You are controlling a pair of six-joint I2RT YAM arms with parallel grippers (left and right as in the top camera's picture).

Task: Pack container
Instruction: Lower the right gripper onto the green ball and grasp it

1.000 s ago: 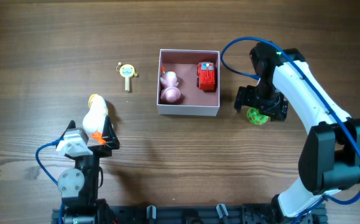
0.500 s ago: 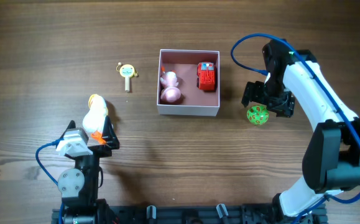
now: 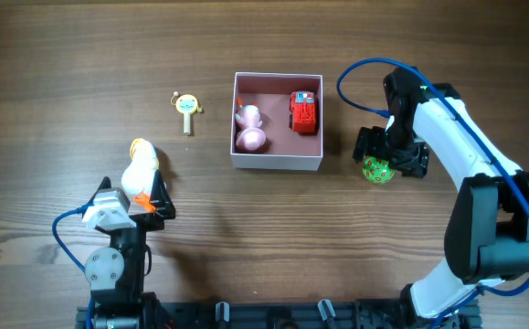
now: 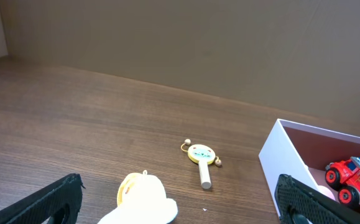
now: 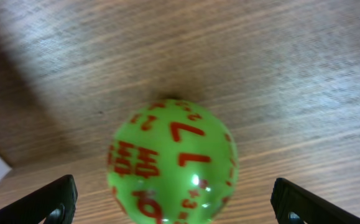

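Note:
The container (image 3: 278, 163) is a white-walled square box with a pink inside; it holds a pink toy (image 3: 249, 129) and a red toy truck (image 3: 304, 111). Its corner shows in the left wrist view (image 4: 279, 155). A green ball with red numbers (image 3: 378, 170) lies on the table right of the container. My right gripper (image 3: 389, 153) is open straddling the ball (image 5: 170, 162), fingers apart from it. My left gripper (image 3: 145, 203) is open at the front left, over a white and yellow duck toy (image 3: 139, 168), seen also in the left wrist view (image 4: 143, 200).
A small yellow rattle with a stick handle (image 3: 187, 109) lies left of the container, also in the left wrist view (image 4: 201, 158). The table is brown wood.
My right gripper swung right, then came back left and down over the green ball. The left arm and the toys have not moved.

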